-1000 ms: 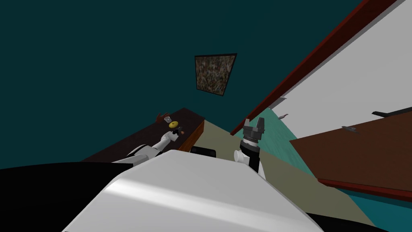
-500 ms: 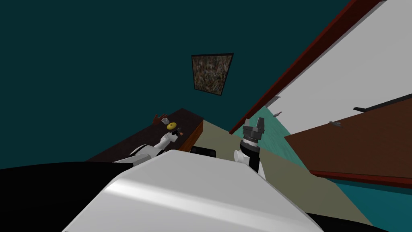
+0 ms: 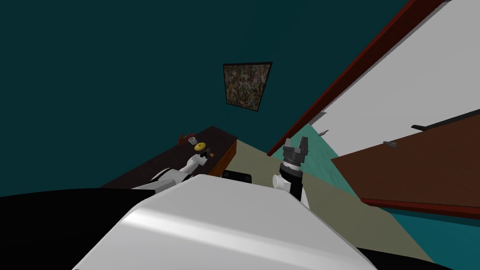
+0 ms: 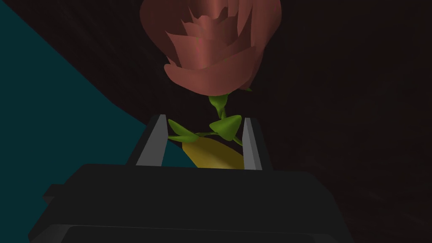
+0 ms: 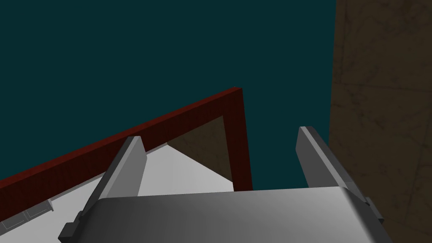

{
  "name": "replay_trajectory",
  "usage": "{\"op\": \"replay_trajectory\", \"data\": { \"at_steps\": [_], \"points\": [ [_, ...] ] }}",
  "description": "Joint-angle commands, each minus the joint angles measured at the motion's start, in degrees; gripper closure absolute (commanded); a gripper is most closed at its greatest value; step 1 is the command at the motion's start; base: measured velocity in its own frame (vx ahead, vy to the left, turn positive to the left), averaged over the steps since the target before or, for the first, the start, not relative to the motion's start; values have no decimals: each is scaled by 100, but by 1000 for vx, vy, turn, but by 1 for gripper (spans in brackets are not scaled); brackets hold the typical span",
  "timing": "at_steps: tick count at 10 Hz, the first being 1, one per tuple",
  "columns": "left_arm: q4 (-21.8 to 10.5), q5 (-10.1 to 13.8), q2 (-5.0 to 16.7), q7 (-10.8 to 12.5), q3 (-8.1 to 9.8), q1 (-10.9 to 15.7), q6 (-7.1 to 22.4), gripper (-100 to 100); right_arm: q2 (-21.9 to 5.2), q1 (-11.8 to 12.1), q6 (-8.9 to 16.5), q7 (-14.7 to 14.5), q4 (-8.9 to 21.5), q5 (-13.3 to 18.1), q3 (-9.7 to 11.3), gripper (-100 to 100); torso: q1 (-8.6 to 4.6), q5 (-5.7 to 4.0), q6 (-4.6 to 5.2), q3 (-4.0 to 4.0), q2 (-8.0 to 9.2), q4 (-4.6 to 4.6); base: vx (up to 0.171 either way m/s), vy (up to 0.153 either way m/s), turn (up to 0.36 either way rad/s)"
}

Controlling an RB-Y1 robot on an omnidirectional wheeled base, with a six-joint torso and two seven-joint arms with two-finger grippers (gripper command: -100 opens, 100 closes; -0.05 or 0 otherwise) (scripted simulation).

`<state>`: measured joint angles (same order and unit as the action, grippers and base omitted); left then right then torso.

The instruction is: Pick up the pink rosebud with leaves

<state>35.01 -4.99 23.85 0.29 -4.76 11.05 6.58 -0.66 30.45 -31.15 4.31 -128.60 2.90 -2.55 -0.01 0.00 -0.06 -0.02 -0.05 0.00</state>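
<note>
**Grasp stage.** The left gripper (image 4: 203, 121) has its fingers drawn in, pinching the green leaves at the stem of the pink rosebud (image 4: 213, 46). The bloom projects past the fingertips, over the dark table (image 3: 219, 137). In the head view the bud sits at 3 o'clock of that gripper, and a yellow disc (image 3: 200, 146) at 11 o'clock. The right gripper (image 3: 295, 142) is idle at 1 o'clock of the chest, fingers spread. By judgement the grip is made and the lift remains.
</note>
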Motion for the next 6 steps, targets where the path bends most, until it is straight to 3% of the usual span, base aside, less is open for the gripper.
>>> {"op": "replay_trajectory", "data": {
  "at_steps": [1,2,3,6],
  "points": [
    [0,0,0,0,0,0,0,100,0,0,0,0,0,0,0,0,0,0,0,0,0,0,0,0,0],
    [0,0,0,0,0,0,1,0,0,0,0,0,0,0,0,0,0,0,0,1,1,0,0,0,0],
    [179,99,63,19,-154,-43,103,100,0,0,0,0,0,0,0,0,0,0,0,1,1,1,-5,-8,97],
    [638,319,199,62,-541,-117,390,100,0,0,0,0,0,0,0,0,-12,-2,-5,6,10,1,-13,-28,135]
  ]
}}
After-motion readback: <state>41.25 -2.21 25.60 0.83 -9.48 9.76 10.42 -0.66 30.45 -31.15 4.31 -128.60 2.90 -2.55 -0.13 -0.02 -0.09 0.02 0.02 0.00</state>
